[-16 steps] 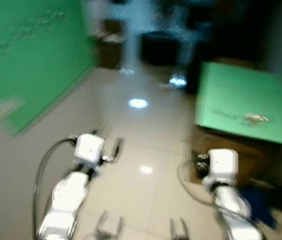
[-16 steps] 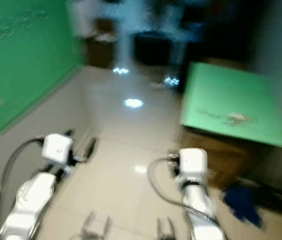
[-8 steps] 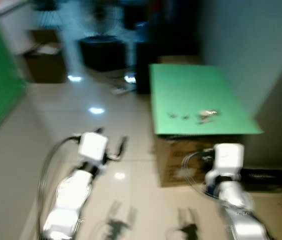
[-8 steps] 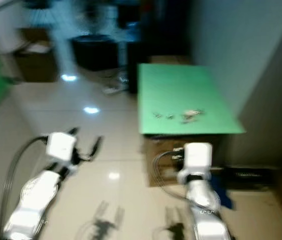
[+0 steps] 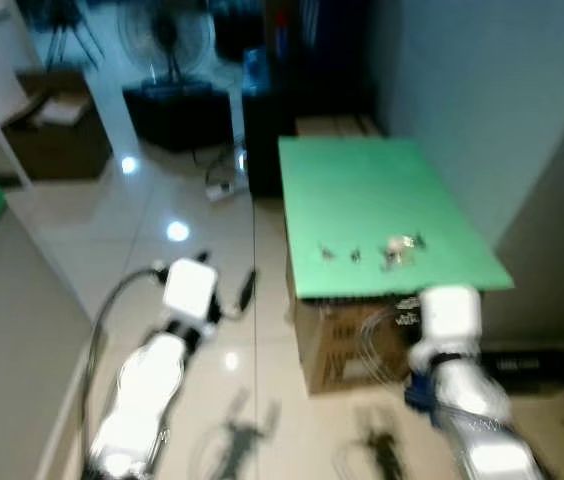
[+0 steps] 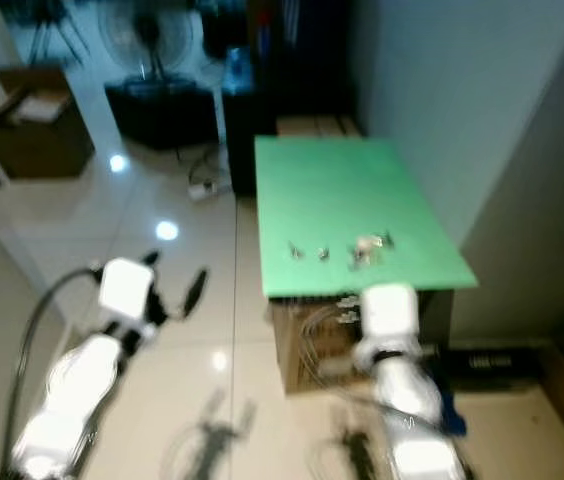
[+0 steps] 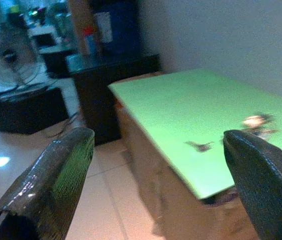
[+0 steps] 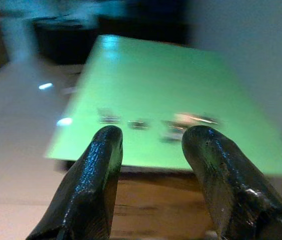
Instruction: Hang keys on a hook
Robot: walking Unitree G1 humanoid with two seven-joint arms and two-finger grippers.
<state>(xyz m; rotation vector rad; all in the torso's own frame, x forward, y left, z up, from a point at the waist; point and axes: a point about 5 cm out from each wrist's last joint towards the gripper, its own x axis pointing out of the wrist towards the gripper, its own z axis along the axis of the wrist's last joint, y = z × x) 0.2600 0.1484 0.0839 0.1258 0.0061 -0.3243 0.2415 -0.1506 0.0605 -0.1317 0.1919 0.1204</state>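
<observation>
The robot is at the approach step, facing a green counter [image 5: 382,190] set on a box. The keys [image 5: 399,247] lie near its front edge. Both the left claw [image 7: 156,165] and right claw [image 8: 151,150] are released, empty. Next, the right claw should reach down onto the keys; no hook can be made out.

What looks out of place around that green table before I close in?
Nothing looks spilled or broken. The keys and two small bits lie loose on the green tabletop, which rests on a cardboard box. A cable trails across the floor behind it. The view is blurred.
</observation>
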